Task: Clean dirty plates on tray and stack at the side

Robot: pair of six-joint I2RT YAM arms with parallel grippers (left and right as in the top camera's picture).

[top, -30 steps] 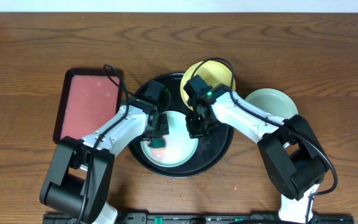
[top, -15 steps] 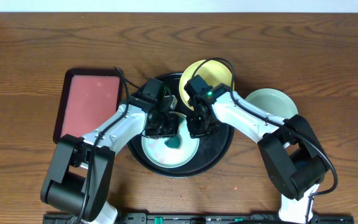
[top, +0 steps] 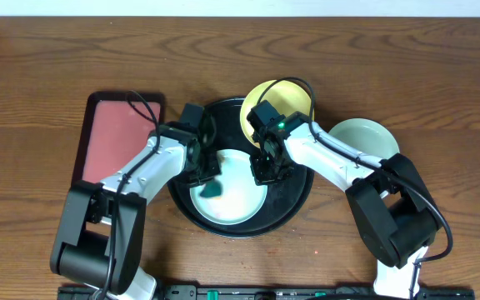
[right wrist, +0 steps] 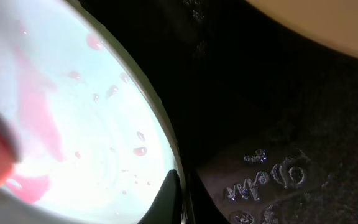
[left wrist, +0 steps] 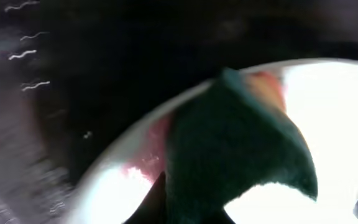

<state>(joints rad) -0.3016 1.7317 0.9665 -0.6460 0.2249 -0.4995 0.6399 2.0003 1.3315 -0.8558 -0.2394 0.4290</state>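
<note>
A pale light-blue plate [top: 238, 198] lies in the black tray [top: 294, 204]. My left gripper [top: 206, 172] is shut on a dark green sponge [top: 212, 188] and presses it on the plate's left part. In the left wrist view the sponge [left wrist: 241, 149] covers the plate [left wrist: 334, 124] beside reddish smears [left wrist: 146, 163]. My right gripper [top: 267, 171] is shut on the plate's right rim. In the right wrist view the plate [right wrist: 86, 143] shows red smears [right wrist: 37, 109] and droplets. The yellow plate [top: 288, 98] rests at the tray's back right. Another pale plate [top: 367, 137] lies on the table to the right.
A pink-red rectangular tray [top: 117, 137] with a dark rim lies left of the black tray. The wooden table [top: 390, 67] extends behind and to both sides. The black tray's floor [right wrist: 278, 124] carries embossed lettering beside the plate.
My left gripper swept the sponge right to the plate's middle, then back to its left part. The right gripper and the plate have stayed put.
</note>
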